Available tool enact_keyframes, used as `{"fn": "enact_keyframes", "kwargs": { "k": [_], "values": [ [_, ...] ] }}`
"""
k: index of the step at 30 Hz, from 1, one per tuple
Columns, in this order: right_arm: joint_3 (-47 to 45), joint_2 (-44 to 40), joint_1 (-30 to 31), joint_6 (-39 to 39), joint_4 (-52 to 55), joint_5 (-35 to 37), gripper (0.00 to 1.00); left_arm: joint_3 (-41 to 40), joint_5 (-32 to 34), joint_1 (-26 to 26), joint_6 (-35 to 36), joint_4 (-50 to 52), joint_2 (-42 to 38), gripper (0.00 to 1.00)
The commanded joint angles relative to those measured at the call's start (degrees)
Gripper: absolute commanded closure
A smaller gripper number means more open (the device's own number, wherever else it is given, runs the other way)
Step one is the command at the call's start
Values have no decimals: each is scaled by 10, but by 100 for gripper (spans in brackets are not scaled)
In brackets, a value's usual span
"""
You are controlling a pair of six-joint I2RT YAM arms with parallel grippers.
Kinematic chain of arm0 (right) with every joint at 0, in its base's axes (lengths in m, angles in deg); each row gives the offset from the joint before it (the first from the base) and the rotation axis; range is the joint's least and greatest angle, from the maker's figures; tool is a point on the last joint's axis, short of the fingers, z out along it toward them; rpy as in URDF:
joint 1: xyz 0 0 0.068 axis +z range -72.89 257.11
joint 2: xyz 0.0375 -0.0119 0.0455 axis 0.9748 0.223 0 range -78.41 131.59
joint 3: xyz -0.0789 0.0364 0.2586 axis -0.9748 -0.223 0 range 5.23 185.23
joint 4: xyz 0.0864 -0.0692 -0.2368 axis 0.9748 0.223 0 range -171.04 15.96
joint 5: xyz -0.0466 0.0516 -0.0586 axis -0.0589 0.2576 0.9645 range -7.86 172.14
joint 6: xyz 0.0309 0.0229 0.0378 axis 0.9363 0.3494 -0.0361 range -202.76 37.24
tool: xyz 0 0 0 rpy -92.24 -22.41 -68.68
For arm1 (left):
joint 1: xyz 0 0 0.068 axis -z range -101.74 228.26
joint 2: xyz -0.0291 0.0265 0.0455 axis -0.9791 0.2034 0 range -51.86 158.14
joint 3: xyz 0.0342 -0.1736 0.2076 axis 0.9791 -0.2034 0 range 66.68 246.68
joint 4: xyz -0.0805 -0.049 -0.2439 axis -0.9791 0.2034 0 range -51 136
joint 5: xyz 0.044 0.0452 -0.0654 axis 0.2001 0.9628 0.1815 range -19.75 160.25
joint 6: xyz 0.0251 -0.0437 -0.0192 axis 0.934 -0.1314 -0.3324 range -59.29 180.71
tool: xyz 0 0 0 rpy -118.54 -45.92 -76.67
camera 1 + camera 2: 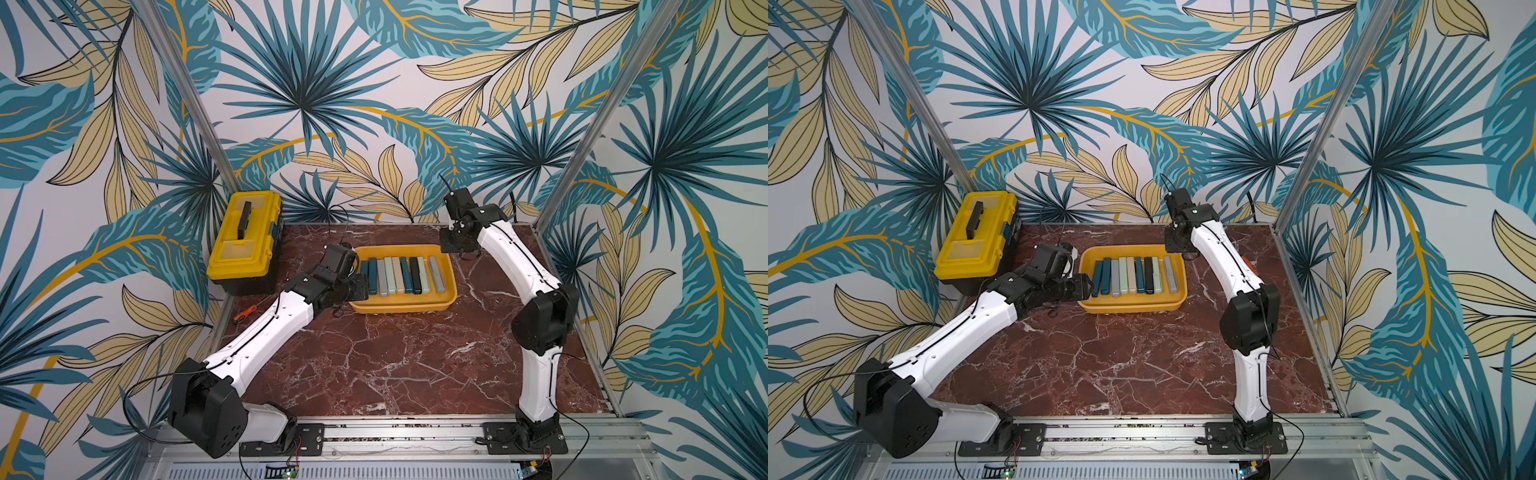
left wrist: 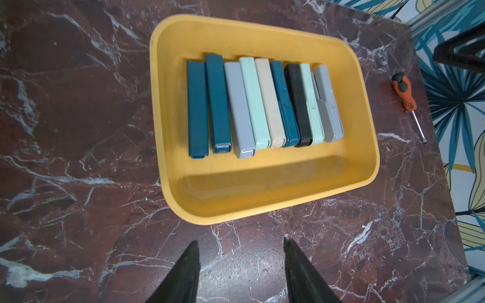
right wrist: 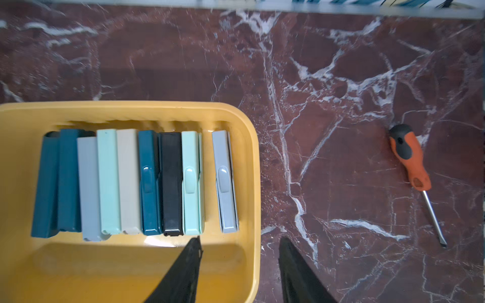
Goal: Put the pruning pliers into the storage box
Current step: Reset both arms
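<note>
All nine pliers (image 3: 131, 181) lie in the box (image 3: 252, 162), just ahead of both grippers. The left gripper (image 2: 240, 240) and right gripper (image 3: 240, 238) are spread apart and hold nothing. The box's side sits between the right one's tips (careful!), so going down could bump it and knock the pliers crooked.

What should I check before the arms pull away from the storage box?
1. All nine pruning pliers inside the storage box: ok.
2. Left claw open and empty: ok.
3. Right claw open and empty: ok.
4. Grey end piece lying flat: cannot tell.
5. Screwdriver outside the box, on the table: ok.
</note>
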Motion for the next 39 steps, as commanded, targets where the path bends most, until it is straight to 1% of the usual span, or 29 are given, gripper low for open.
{"fn": "enact_keyframes", "kwargs": {
  "k": [1, 2, 3, 6, 9, 10, 12, 14, 16, 17, 18, 19, 20, 22, 23, 24, 26, 28, 29, 30, 31, 32, 33, 36, 38, 39],
  "values": [
    [-97, -99, 0, -3, -58, 30, 49, 50, 20, -4, 36, -17, 18, 44],
    [-139, -128, 1, -7, -81, 37, 49, 64, 24, -4, 43, -13, 25, 29],
    [-188, -166, 1, -10, -112, 44, 49, 78, 28, -4, 50, -6, 33, 1],
    [-345, -282, 1, -5, -220, 58, 47, 92, 34, -7, 72, -3, 43, 0],
    [-501, -395, 1, -2, -328, 51, 35, 83, 47, -16, 92, -7, 42, 0],
    [-540, -423, 1, -3, -354, 56, 32, 76, 72, -23, 95, -10, 41, 0],
    [-584, -454, 1, -7, -373, 80, 26, 52, 84, -39, 99, -30, 38, 0],
    [-605, -460, 0, -24, -376, 113, 25, 25, 88, -62, 103, -58, 34, 0],
    [-621, -453, -2, -35, -385, 146, 21, -10, 103, -89, 100, -90, 28, 0],
    [-626, -450, -4, -35, -389, 157, 20, -25, 101, -105, 97, -105, 25, 0],
    [-636, -449, -9, -30, -404, 170, 18, -47, 101, -120, 105, -129, 20, 0],
    [-652, -451, -14, -30, -430, 171, 13, -72, 104, -130, 127, -165, 16, 0],
    [-670, -454, -17, -31, -456, 173, 2, -103, 115, -139, 148, -203, 14, 0],
    [-717, -462, -25, -41, -544, 170, 1, -171, 157, -153, 191, -294, 9, 0],
    [-740, -465, -28, -53, -574, 165, 1, -201, 160, -162, 204, -333, 5, 0],
    [-768, -468, -31, -72, -618, 158, 1, -236, 158, -171, 218, -371, -3, 0],
    [-814, -471, -36, -104, -692, 161, 1, -316, 151, -186, 248, -490, -23, 0],
    [-848, -471, -48, -117, -744, 170, 1, -412, 132, -206, 285, -659, -34, 0],
    [-859, -470, -57, -117, -761, 176, 1, -441, 125, -218, 292, -721, -29, 0],
    [-870, -466, -69, -115, -775, 182, 1, -454, 116, -233, 284, -746, -24, 0],
    [-880, -462, -81, -115, -786, 182, 1, -454, 102, -246, 277, -743, -15, 0],
    [-889, -455, -92, -122, -802, 175, 1, -453, 102, -252, 274, -751, -4, 0],
    [-903, -448, -103, -125, -823, 168, 1, -450, 103, -256, 276, -770, 7, 0],
    [-943, -436, -127, -110, -897, 146, 1, -443, 62, -264, 311, -823, 46, 0],
    [-965, -411, -134, -117, -964, 145, 0, -430, 55, -267, 313, -807, 62, 0],
    [-964, -389, -138, -123, -994, 143, 1, -432, 37, -267, 314, -812, 67, 0]
  ]
}}
